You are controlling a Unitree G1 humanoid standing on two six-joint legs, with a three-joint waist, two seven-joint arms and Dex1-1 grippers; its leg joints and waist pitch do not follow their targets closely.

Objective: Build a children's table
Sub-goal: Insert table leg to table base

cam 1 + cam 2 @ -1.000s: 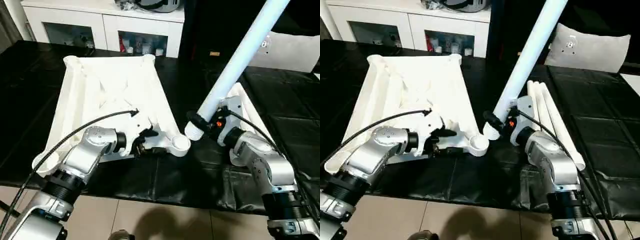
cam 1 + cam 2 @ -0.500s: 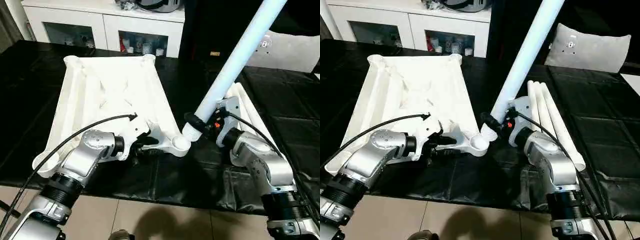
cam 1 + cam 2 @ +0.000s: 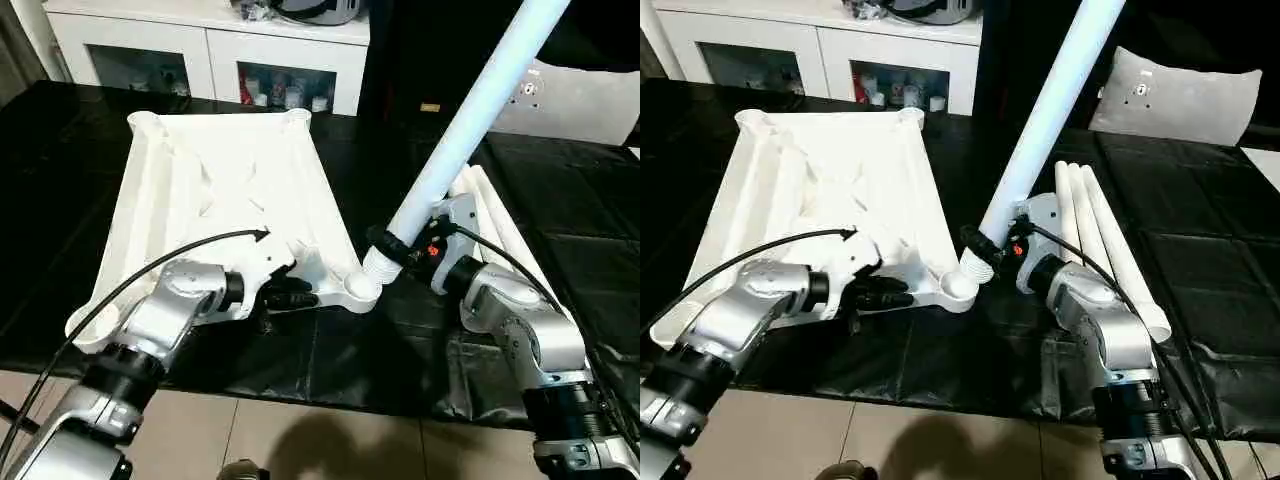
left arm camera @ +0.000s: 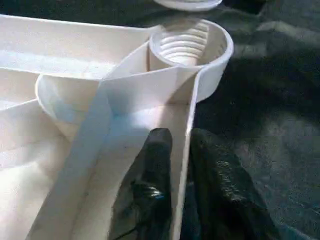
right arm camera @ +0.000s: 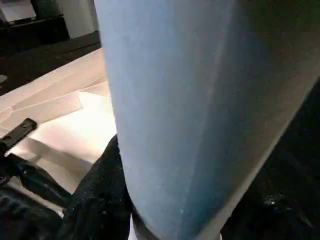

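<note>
The white table top (image 3: 225,190) lies upside down on the black-covered table, ribs facing up. My left gripper (image 4: 180,137) is shut on its near rim, one finger (image 4: 152,170) inside the wall and the other outside, just beside the near right corner socket (image 4: 192,42). That socket is empty and shows its threads. My right gripper (image 3: 395,245) is shut on a long white leg (image 3: 470,130) near its threaded end. The leg leans up and to the right. Its end (image 3: 378,268) sits at the socket's outer edge, not inside it.
Three spare white legs (image 3: 1100,240) lie side by side on the black cover behind my right arm. A white pillow (image 3: 1185,95) rests at the back right. White glass-door cabinets (image 3: 200,50) stand behind the table. The table's front edge runs just below my forearms.
My left gripper has closed from open onto the table top's near rim. The right gripper has brought the leg's threaded end slightly left, closer to the corner socket.
</note>
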